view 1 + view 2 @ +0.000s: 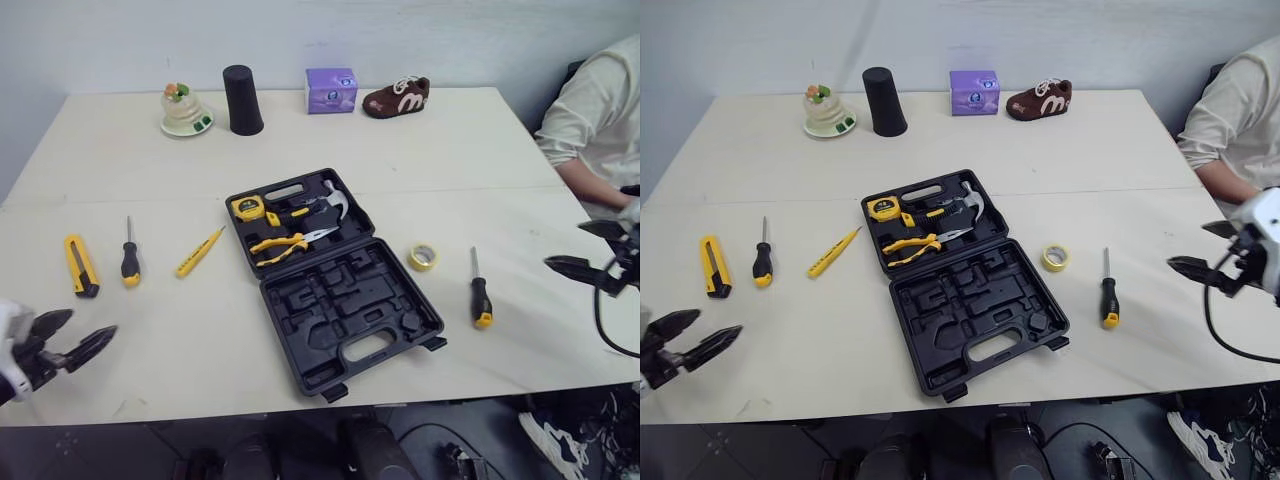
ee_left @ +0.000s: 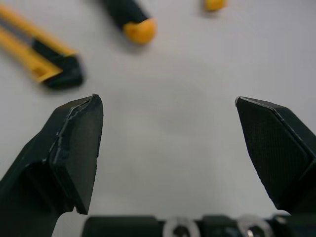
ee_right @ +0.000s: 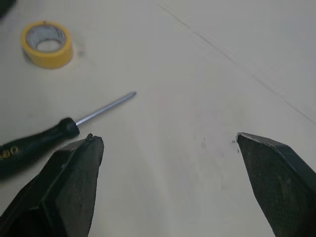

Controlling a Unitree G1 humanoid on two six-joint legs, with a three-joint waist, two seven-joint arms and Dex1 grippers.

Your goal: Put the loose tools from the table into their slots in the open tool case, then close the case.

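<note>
The pale wooden worktop [image 1: 150,150] carries an open black plastic tool case [image 1: 345,310], which lies between the two grippers and well apart from both. Its farther half already holds a steel-headed hammer [image 1: 335,203], yellow-handled pliers [image 1: 280,243] and a yellow tape measure [image 1: 247,207]. The nearer half's moulded slots look empty.

Five things are loose, so the task seems barely begun:
- **Ahead of the left gripper [image 1: 88,328]:** a yellow-and-black utility knife [image 1: 80,265], a black-and-yellow-handled screwdriver [image 1: 130,258] and a slim yellow tester pen [image 1: 199,252].
- **Between the right gripper [image 1: 570,247] and the case:** a second black-handled screwdriver [image 1: 480,292], with a small yellow tape roll [image 1: 423,257] beyond it.

Both grippers hover wide apart, holding nothing. All five need stowing before the lid can be closed.
</note>
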